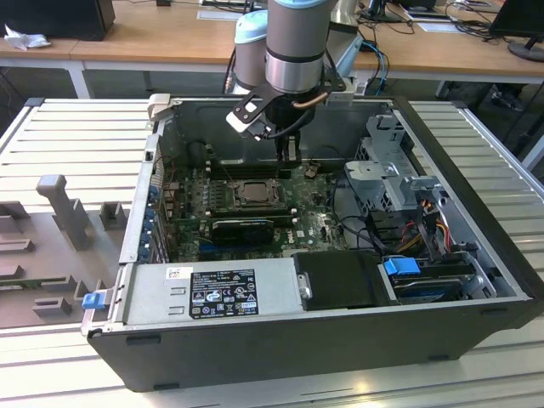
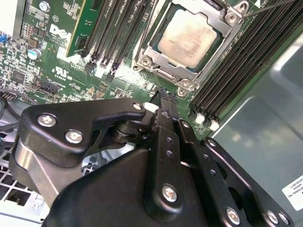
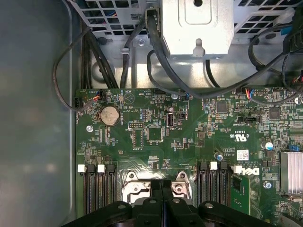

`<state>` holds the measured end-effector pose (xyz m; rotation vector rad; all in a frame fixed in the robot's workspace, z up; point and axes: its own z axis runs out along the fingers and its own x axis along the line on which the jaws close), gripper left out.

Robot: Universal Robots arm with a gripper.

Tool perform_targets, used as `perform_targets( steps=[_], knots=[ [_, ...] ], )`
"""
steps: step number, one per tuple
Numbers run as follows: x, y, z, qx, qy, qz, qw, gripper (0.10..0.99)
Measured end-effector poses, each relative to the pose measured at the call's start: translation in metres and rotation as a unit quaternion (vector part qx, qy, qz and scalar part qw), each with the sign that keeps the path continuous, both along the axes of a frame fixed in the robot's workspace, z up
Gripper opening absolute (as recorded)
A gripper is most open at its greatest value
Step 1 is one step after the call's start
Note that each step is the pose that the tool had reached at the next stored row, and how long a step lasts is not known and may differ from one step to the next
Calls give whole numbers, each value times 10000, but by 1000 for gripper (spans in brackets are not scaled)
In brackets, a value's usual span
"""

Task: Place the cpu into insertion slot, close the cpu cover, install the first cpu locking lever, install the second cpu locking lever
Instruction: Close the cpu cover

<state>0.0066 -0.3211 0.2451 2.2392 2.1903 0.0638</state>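
Casing: a black tower computer case lies open on its side on the slatted grey metal worktop.
Near edge: a grey metal power supply box with stickers. A blue plastic latch sits at its end towards the exterior view's left.
Board: a green motherboard lies on the case floor beyond that box.
Chip: the flat square cpu with a silvery-grey top sits in the dark square insertion slot. It is mid-board, between banks of long black memory slots.
Cover: the thin silver-grey cpu cover lies flat around the chip, whose top shows through its window.
Rod: a thin metal rod slants away from the cover's corner.
Jaws: the black gripper hangs over the board just beyond the socket. Its jaws are pressed together and hold nothing.
Far: wooden desks.
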Motion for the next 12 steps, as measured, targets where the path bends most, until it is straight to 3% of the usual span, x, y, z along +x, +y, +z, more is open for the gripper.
perform_targets(
  steps=[12],
  knots=[
    [-39,0,-2,0,0,0,10000,106]
  ],
)
